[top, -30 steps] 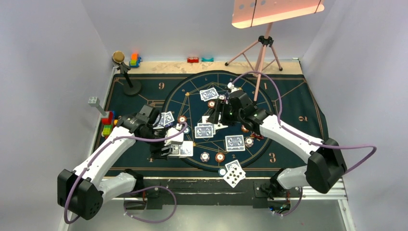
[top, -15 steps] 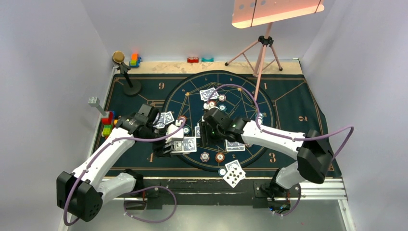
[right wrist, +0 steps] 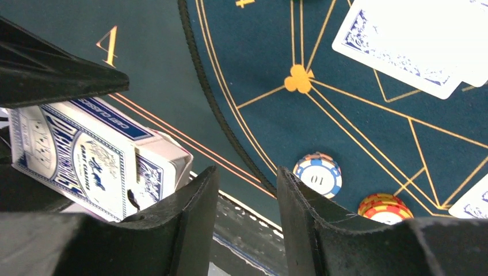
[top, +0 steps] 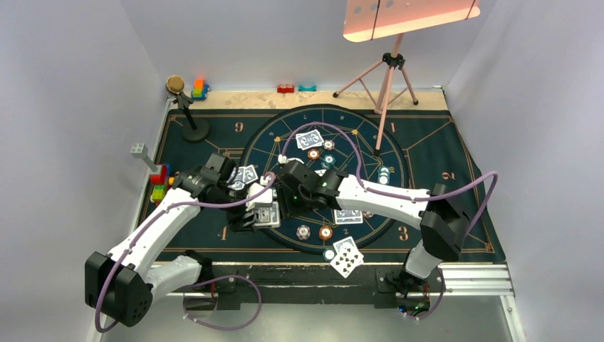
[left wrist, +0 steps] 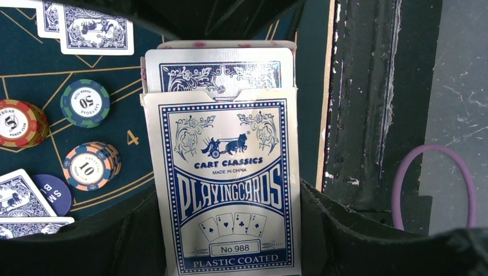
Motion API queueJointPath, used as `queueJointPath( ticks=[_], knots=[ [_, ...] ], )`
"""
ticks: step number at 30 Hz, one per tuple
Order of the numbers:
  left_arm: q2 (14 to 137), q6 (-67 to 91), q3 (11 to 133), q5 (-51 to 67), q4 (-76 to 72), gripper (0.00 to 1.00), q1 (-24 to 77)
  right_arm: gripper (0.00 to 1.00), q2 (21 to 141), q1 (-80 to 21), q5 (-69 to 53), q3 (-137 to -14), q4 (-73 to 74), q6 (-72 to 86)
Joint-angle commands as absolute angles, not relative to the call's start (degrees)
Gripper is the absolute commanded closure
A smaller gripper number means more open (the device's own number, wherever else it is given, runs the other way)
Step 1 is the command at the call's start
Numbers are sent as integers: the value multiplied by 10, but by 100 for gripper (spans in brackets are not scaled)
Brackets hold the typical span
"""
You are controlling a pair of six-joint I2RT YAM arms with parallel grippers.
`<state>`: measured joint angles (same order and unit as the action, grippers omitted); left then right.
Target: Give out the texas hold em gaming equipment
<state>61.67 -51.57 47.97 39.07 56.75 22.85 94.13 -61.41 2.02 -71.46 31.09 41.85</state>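
Playing cards (left wrist: pixel 218 72) poke from an open card box (left wrist: pixel 221 172) pinched in the left hand (left wrist: pixel 227 195); the right hand (right wrist: pixel 247 178), fingers parted and empty, hovers just beside its open end.

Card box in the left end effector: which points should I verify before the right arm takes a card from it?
1. Left end effector grips the card box: ok.
2. Cards stick out of the box's open end: ok.
3. Right end effector open and empty: ok.
4. Protruding cards between the right fingers: not ok, they lie beside them.
5. Top card loose enough to slide out alone: cannot tell.
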Motion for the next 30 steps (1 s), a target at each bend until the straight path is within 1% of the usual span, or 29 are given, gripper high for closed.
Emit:
queueJointPath(
  ticks=[1,6,12,13,17,18,19,20,22,26,30],
  knots=[
    [610,-547,466,421,561,95,233,54,893,-615,45,-706,355,414],
    [643,-581,440,388,564,86,268,54,815,-591,80,-647,386,430],
    [708,-580,437,366,541,74,288,54,745,-531,68,-600,382,442],
    [714,-577,435,365,527,70,289,54,739,-523,66,-598,381,442],
    [736,-577,421,363,502,35,298,55,728,-502,62,-599,384,440],
    [738,-576,419,364,500,21,298,54,726,-499,61,-599,384,440],
    [739,-575,417,364,499,4,300,54,724,-497,60,-599,385,440],
    [737,-573,416,364,498,1,299,54,723,-493,56,-597,385,439],
    [728,-568,414,360,497,0,300,53,719,-487,53,-597,385,439],
    [694,-542,426,340,505,0,299,44,712,-476,55,-605,390,436],
    [667,-470,482,281,523,0,294,36,699,-467,65,-623,403,432]
  ],
)
